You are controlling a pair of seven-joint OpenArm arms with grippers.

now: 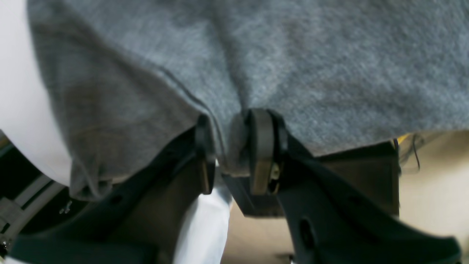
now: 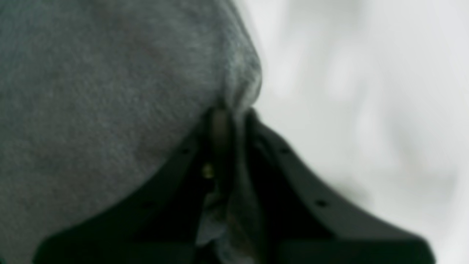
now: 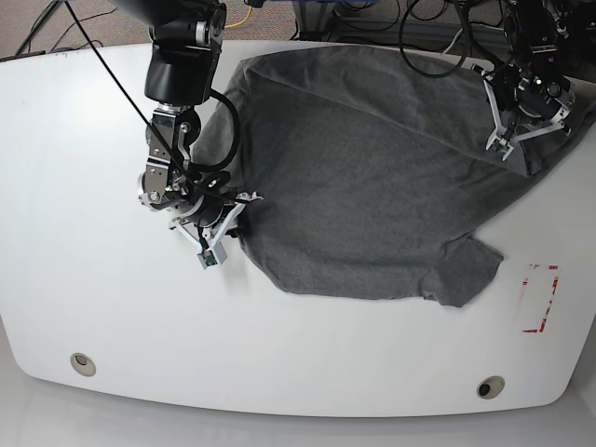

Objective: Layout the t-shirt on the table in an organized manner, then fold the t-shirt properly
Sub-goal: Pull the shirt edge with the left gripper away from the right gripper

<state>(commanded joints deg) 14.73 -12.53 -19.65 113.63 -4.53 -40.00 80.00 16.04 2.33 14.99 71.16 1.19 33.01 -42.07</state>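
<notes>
From my remote station, I have both arms pinching the plain dark heather-grey knit t-shirt (image 3: 363, 177), which lies spread over the far half of the glossy white tabletop (image 3: 93, 279), its far-right part draped off the edge. The left gripper (image 1: 229, 146) has its jaws clenched on a fold of cloth at a hem, visible in the left wrist view with the fabric bunched between the pads. The right gripper (image 2: 231, 121), blurred in its own wrist view, also has its jaws closed on a puckered edge of the grey knit.

In the base view the right gripper (image 3: 219, 228) holds the shirt's near-left side low on the tabletop, while the left gripper (image 3: 521, 112) holds the far-right side. I judge the two grips are set well apart so the cloth can be drawn taut and flattened. One short sleeve (image 3: 466, 275) points toward the red tape rectangle (image 3: 540, 298) without reaching it. Wrinkles run diagonally across the body, so I judge the laying-out step is unfinished and folding not yet begun.
</notes>
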